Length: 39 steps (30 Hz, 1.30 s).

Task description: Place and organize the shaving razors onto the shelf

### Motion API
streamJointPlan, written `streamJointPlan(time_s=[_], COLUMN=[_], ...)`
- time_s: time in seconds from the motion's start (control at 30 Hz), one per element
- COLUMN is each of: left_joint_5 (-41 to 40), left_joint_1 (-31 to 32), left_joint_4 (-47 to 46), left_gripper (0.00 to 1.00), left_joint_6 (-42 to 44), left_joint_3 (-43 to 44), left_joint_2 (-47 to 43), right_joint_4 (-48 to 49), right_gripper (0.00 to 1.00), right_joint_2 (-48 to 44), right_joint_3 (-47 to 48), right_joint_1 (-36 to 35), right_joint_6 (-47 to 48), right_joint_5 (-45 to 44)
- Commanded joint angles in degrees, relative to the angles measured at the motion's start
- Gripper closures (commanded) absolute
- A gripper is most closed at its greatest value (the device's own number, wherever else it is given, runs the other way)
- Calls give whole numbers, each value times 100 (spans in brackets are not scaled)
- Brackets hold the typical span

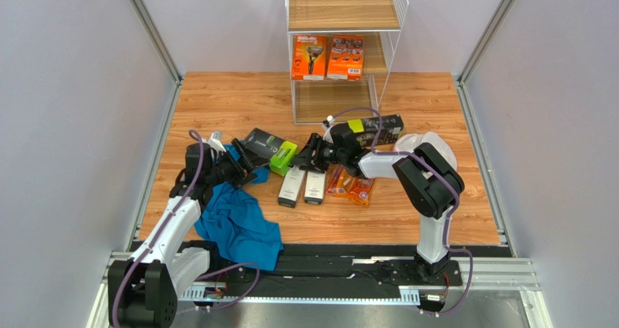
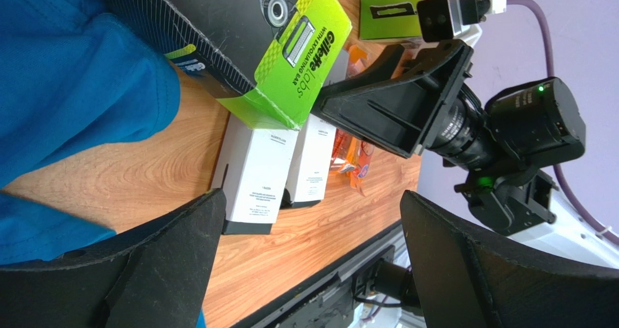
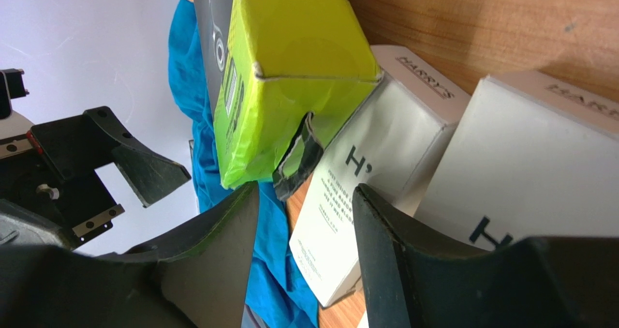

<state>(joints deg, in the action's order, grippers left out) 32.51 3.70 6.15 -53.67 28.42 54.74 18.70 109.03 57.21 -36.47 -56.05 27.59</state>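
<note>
The shelf stands at the back with two orange boxes on its middle tier. A black box with a lime-green end lies on the table between my grippers. It also shows in the left wrist view and the right wrist view. Two slim white boxes and the orange blister packs lie in front of it. A second black box lies behind the right arm. My left gripper is open and empty. My right gripper is half open and closing at the lime end.
A blue cloth lies under and in front of the left gripper. A round white mesh item is partly hidden by the right arm. Grey walls close in both sides of the table.
</note>
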Motion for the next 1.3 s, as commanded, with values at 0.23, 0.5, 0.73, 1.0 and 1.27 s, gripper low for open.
streamJointPlan(time_s=[0.23,0.5,0.73,1.0,1.27], left_joint_5=[62,18,168,-412,-676], left_joint_1=[-28,-19,42,912,1001], left_joint_4=[-211,-518,-1765,-3091,-4666], left_gripper=[1,1,1,1,1], left_joint_6=[-91,-363,-1127,-2103,-2982], left_joint_3=[93,-144,-793,-944,-1383], left_joint_2=[-77,-16,449,1231,1724], right_joint_4=[2506,2964,3008,3035,3148], right_gripper=[61,96,100,100,100], right_joint_2=[830,532,-171,-620,-805], right_joint_3=[-289,-623,-966,-1230,-1449], right_joint_1=[-27,-27,-27,-106,-255], right_joint_6=[-1320,-1391,-1347,-1409,-1505], right_joint_5=[36,-193,-386,-387,-395])
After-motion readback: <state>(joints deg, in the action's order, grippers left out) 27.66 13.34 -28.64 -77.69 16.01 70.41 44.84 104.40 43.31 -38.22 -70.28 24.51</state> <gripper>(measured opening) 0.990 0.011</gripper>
